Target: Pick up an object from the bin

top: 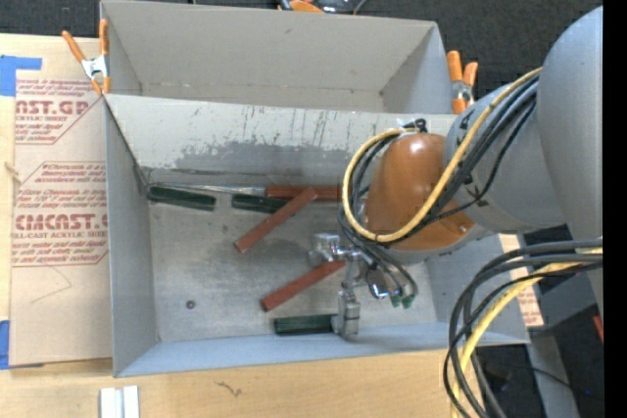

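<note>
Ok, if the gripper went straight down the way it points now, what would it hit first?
Most likely the right end of the dark green stick by the near wall, just beside the tip of the gripper. Depth is unclear; it may meet the bin floor instead.

1. Grey bin (pixel 196 279): six short sticks lie on its floor, three dark green and three red-brown.
2. The arm, with its orange cover (pixel 416 191) and yellow-and-black cables (pixel 364 173), comes in over the bin's right edge.
3. Gripper (pixel 348 323) is low near the front edge, right of centre. Its tip is at the right end of the front green stick (pixel 304 325), which lies along the front wall. Contact cannot be told.
4. Front red-brown stick (pixel 306 286) lies slanted just behind that one, right end beneath the gripper.
5. Middle red-brown stick (pixel 274 221) lies slanted mid-floor.
6. Back red-brown stick (pixel 312 193) lies along the back wall's foot, right end hidden by the cables.
7. Left green stick (pixel 181 198) and middle green stick (pixel 260 203) lie nearly end to end along the back wall's foot, towards the left edge.
</note>
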Available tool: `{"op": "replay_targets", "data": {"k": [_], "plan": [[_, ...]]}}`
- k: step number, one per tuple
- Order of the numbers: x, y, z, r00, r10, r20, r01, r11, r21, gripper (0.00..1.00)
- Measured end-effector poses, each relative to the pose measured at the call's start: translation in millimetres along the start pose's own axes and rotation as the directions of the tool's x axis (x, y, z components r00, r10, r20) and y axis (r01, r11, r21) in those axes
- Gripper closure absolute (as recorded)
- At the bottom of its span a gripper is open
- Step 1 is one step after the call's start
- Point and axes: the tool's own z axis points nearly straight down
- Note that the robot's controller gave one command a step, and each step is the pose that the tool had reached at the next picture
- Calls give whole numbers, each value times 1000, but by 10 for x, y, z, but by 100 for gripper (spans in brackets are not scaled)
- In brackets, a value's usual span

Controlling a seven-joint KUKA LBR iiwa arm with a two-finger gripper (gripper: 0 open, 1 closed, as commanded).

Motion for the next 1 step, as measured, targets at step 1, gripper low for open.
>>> {"op": "replay_targets", "data": {"k": [1], "plan": [[-7, -44, -19, 1000, 3, -2, -3, 1000, 3, 100]]}}
